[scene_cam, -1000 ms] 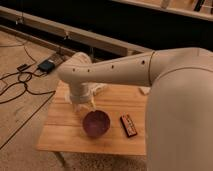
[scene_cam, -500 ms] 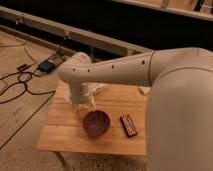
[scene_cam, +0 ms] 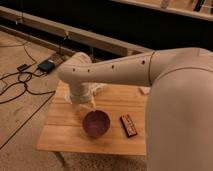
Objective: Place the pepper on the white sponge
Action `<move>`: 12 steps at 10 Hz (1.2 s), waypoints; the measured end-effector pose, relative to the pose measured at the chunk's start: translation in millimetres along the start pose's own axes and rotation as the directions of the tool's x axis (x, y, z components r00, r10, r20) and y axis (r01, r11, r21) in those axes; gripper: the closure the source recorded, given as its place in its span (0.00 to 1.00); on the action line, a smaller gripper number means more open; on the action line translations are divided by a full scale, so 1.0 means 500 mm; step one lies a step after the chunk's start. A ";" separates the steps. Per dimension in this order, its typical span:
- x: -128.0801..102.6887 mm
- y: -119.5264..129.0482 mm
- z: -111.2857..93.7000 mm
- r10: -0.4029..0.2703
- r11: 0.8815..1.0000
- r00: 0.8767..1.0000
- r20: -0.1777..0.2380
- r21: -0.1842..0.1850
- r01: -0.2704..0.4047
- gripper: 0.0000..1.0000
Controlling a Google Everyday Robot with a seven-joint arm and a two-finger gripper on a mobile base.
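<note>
My gripper (scene_cam: 88,105) hangs from the pale wrist over the left part of the wooden table (scene_cam: 60,140). It points down, just behind and left of the purple bowl (scene_cam: 96,123), and stands open. The pepper is hidden from view; the wrist and arm cover the spot under the gripper. A pale patch right of the wrist, on the table's back part, looks like the white sponge (scene_cam: 99,88), partly covered by the arm.
A dark rectangular bar with red markings (scene_cam: 129,125) lies right of the bowl. A small white thing (scene_cam: 145,90) peeks out at the table's back edge under the forearm. My big arm covers the table's right side. Cables and a dark box (scene_cam: 46,65) lie on the floor at left.
</note>
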 end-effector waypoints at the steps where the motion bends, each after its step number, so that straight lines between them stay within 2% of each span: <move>1: 0.000 0.000 0.000 0.000 1.000 1.000 0.000 0.000 0.000 0.35; 10: -0.002 -0.001 0.001 0.002 1.000 1.000 -0.002 0.001 -0.002 0.35; 12: -0.030 -0.006 0.023 0.011 1.000 1.000 -0.002 0.016 -0.011 0.35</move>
